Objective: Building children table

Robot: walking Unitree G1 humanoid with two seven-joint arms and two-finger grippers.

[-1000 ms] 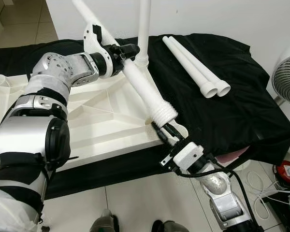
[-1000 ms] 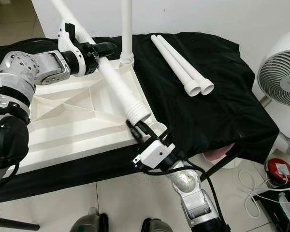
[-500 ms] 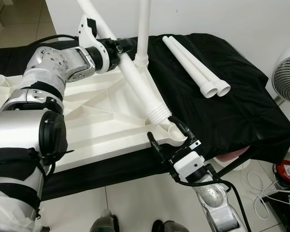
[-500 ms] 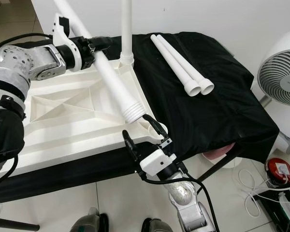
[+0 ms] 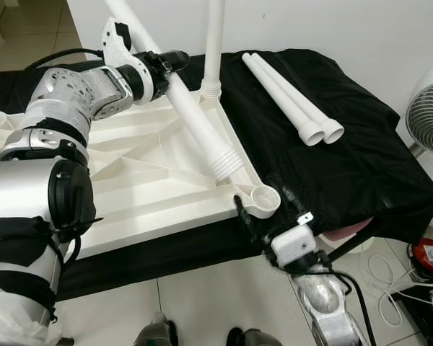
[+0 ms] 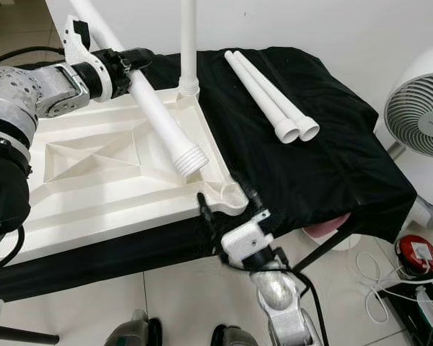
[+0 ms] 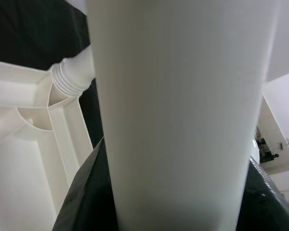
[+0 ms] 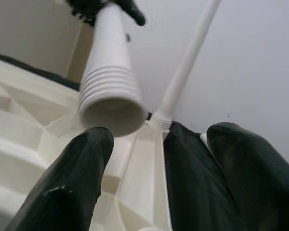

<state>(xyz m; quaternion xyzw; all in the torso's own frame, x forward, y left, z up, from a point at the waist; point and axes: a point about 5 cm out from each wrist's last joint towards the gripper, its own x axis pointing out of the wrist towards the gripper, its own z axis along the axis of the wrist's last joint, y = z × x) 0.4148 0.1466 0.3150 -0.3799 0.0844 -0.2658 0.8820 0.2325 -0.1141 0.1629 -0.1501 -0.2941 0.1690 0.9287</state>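
My left gripper [image 5: 161,63] clamps the table leg [image 5: 202,128] above the upturned tabletop [image 5: 144,180]; my right gripper [image 5: 263,216] gapes empty near its corner socket [image 5: 262,200].

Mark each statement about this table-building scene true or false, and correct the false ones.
1. The left gripper is shut on a white table leg. True.
2. That leg's threaded end is seated in the corner socket. False: it hangs above the tabletop, not in the socket.
3. One leg already stands upright in a far corner. True.
4. Three spare legs lie on the black cloth. False: two lie there, side by side.
5. The right gripper grips the held leg. False: it is open, near the corner socket.
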